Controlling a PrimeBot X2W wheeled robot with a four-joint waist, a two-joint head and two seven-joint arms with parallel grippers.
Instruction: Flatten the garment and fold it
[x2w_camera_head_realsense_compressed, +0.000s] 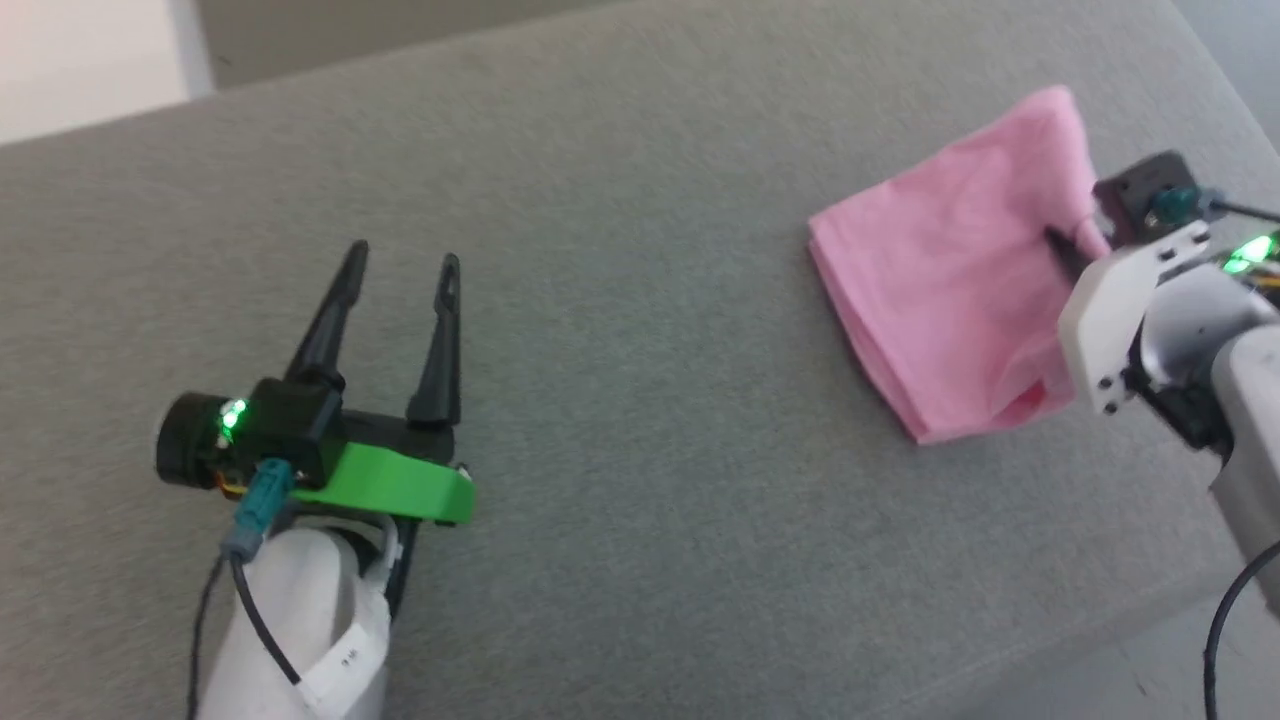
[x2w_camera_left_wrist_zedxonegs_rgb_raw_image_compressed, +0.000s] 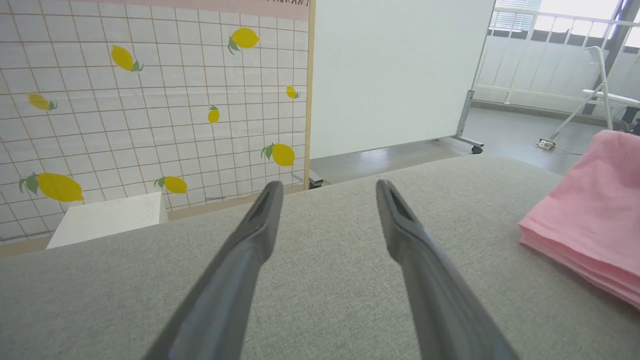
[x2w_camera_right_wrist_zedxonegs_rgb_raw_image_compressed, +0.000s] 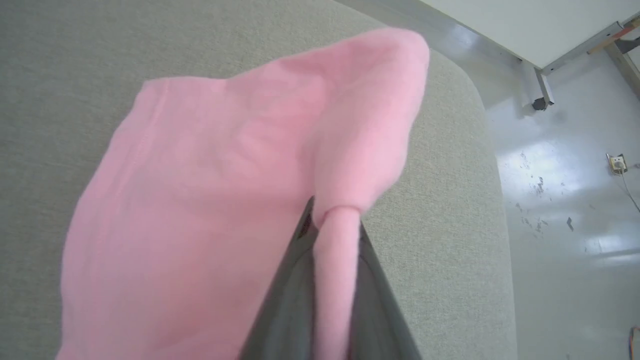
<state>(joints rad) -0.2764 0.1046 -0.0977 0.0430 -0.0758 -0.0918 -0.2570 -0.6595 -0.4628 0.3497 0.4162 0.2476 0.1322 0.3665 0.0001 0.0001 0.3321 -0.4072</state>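
The pink garment (x2w_camera_head_realsense_compressed: 945, 270) lies folded in several layers at the right of the grey surface (x2w_camera_head_realsense_compressed: 620, 400). My right gripper (x2w_camera_head_realsense_compressed: 1062, 245) is shut on its right edge, lifting that part into a peak. In the right wrist view a bunched strip of the garment (x2w_camera_right_wrist_zedxonegs_rgb_raw_image_compressed: 225, 200) is pinched between the two fingers of the right gripper (x2w_camera_right_wrist_zedxonegs_rgb_raw_image_compressed: 332, 220). My left gripper (x2w_camera_head_realsense_compressed: 402, 262) rests open at the lower left, far from the cloth, nothing between its fingers. The left wrist view has the left gripper (x2w_camera_left_wrist_zedxonegs_rgb_raw_image_compressed: 329, 186) open and the garment (x2w_camera_left_wrist_zedxonegs_rgb_raw_image_compressed: 590, 210) stacked at the right edge.
The grey surface has its rounded corner (x2w_camera_right_wrist_zedxonegs_rgb_raw_image_compressed: 480, 120) just beyond the garment, with shiny floor (x2w_camera_right_wrist_zedxonegs_rgb_raw_image_compressed: 565, 200) past it. Beyond the far edge stand a lemon-patterned panel (x2w_camera_left_wrist_zedxonegs_rgb_raw_image_compressed: 150, 100), a white board on wheels (x2w_camera_left_wrist_zedxonegs_rgb_raw_image_compressed: 395, 70) and a white box (x2w_camera_left_wrist_zedxonegs_rgb_raw_image_compressed: 107, 217).
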